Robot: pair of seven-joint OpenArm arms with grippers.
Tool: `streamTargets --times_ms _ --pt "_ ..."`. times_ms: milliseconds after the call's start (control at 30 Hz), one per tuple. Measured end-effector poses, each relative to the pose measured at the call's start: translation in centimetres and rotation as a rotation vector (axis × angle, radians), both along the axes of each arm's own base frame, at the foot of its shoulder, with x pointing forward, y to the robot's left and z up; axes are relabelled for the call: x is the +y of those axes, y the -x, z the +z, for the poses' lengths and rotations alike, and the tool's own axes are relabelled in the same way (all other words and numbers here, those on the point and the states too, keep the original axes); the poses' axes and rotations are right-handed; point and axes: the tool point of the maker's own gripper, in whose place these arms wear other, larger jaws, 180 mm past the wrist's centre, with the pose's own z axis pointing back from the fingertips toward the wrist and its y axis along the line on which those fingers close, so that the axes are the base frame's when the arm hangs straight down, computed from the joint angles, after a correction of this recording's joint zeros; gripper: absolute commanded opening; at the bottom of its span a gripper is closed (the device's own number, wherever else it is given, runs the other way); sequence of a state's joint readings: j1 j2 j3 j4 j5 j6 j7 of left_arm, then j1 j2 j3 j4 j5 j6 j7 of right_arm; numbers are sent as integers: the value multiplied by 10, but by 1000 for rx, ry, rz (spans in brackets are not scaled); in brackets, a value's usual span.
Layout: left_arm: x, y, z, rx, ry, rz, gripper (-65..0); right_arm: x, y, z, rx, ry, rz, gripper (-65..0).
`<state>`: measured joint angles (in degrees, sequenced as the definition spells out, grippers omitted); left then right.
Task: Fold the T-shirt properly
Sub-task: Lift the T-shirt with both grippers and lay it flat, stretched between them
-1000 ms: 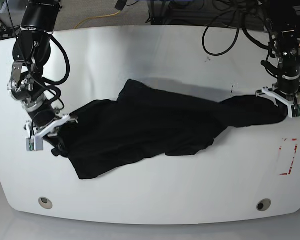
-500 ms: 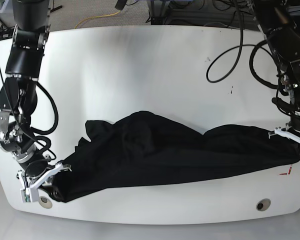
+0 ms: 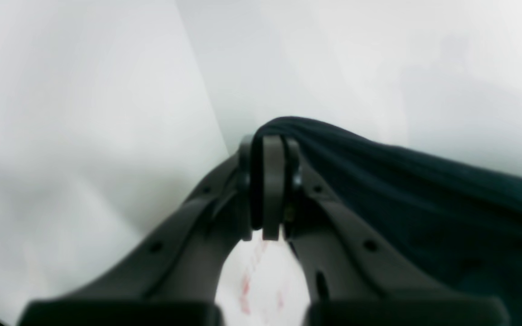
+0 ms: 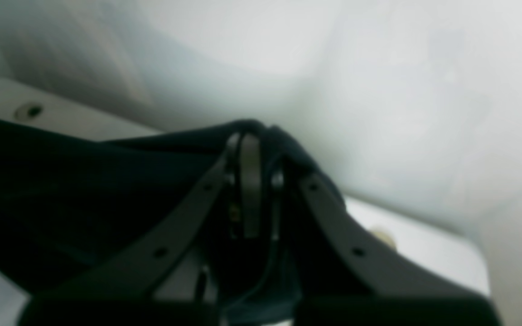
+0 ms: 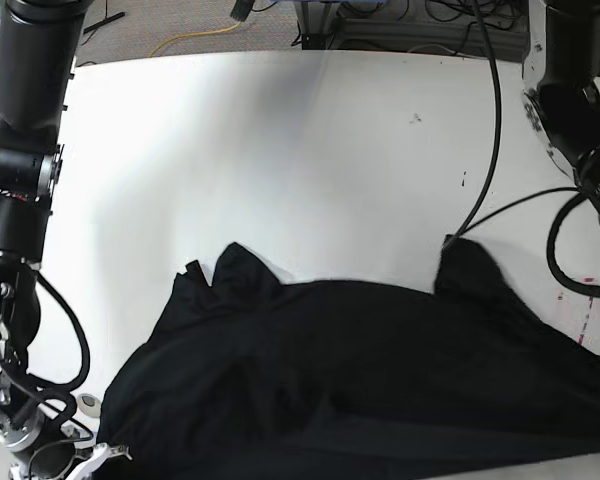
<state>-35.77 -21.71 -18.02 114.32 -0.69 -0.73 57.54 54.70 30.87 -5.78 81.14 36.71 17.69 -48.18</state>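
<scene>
1. Base view: shirt (image 5: 360,370) hangs spread at the counter's (image 5: 280,150) 6 o'clock edge.
2. Left tool (image 3: 268,190) and right tool (image 4: 249,181) each clench a shirt edge.
3. No fold made yet, judging by the lie; all folding remains.

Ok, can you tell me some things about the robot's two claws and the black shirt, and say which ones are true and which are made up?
1. The left gripper is shut on the plain black soft-fabric T-shirt. True.
2. The right gripper is wide open and holds nothing. False: it is shut on the shirt's fabric.
3. The T-shirt is folded into a neat square. False: it lies spread wide and rumpled.
4. The T-shirt lies on a white table. True.
</scene>
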Motion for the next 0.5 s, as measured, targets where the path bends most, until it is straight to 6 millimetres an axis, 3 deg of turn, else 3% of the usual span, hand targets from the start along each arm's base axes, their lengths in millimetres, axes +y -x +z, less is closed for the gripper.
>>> streamTargets --times_ms 133,267,333,500 --pt "7 8 40 -74 -16 20 -647 0 4 35 -41 51 26 -650" --pt "-1 5 48 -64 -78 15 -647 -5 7 39 -35 72 15 -650" --pt "-6 1 38 -37 -86 -1 -647 -5 6 28 -10 74 15 -650" --pt "-6 -3 -3 74 -70 -10 -649 -8 13 -31 93 58 20 -650"
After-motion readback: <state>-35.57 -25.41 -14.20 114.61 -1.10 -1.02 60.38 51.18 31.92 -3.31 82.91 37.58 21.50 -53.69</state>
